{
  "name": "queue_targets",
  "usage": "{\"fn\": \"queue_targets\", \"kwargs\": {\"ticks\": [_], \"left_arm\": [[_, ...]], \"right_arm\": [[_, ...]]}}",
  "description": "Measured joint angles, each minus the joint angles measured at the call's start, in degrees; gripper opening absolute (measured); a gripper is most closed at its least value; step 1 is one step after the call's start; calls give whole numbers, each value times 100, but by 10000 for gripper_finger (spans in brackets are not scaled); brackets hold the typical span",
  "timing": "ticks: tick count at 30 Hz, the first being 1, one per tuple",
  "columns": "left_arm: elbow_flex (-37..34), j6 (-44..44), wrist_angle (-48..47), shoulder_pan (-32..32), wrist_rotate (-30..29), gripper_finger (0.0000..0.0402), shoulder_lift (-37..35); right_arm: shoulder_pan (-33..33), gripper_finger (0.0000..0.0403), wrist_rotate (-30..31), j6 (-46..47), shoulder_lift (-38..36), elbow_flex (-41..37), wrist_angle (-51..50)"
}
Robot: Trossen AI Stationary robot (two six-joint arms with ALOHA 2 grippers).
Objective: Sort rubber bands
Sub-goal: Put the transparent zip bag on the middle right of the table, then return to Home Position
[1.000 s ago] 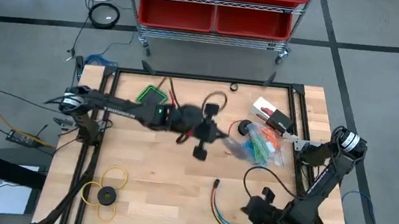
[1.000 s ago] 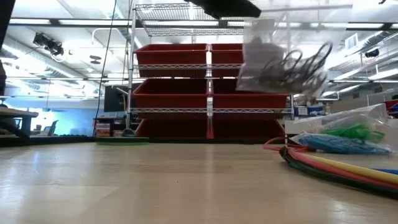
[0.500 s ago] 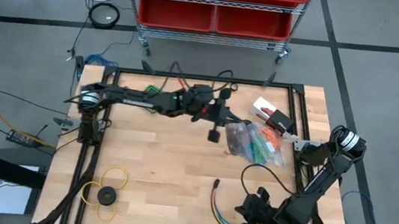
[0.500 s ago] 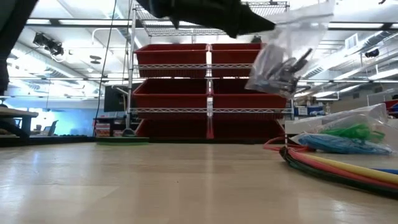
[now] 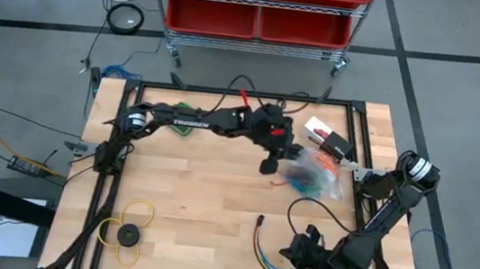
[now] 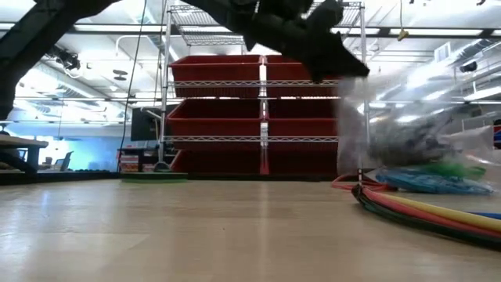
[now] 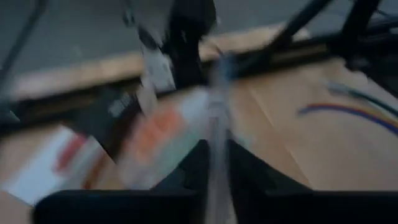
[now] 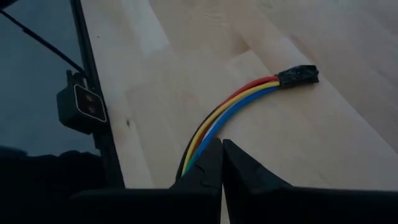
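My left gripper (image 5: 270, 166) reaches across the table's far half to the pile of clear bags (image 5: 319, 176) at the right. It is opening to let go of a clear bag of dark rubber bands (image 6: 399, 137), which hangs just in front of the pile. The pile's bags hold green (image 6: 448, 166), blue (image 6: 427, 182) and orange (image 7: 155, 134) rubber bands and lie on the table. Near the table's front right, my right gripper (image 8: 221, 149) is shut with nothing in it. Its tips stand over a multicoloured cable (image 8: 239, 102). My left gripper is releasing the bag's thin top edge (image 7: 214, 127) from between its two fingers. The fingers slant down from the table's left. The bag hangs below them, its lower end (image 6: 391, 174) down at the pile; whether it rests there I cannot tell.
A white box with a black part (image 5: 326, 137) lies behind the pile. A yellow ring with a black disc (image 5: 127, 228) sits at the front left. A green object (image 5: 184, 110) lies under the left arm. A cart of red bins (image 5: 259, 10) stands beyond the far edge.
My left gripper has carried the bag toward the table's right edge and down to the pile, rolling as it went. The bag, which swung high above the table, now hangs lower, next to the green and blue bags.
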Motion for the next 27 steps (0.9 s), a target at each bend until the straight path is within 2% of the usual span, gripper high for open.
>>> {"fn": "queue_targets", "kwargs": {"ticks": [7,12,20,23,27], "left_arm": [[-2,-311,-641,107,-26,188,103],[-2,-314,-740,81,161,247,18],[-2,-326,-909,89,296,262,-610],[-2,-196,-1161,85,94,262,-985],[-2,-102,-1943,89,-171,262,-1496]], "right_arm": [[2,0,99,-134,0,0,111],[2,0,109,-289,0,2,236],[2,0,114,-423,0,2,282],[2,0,115,-499,0,2,287],[-5,0,117,-652,0,2,286]]}}
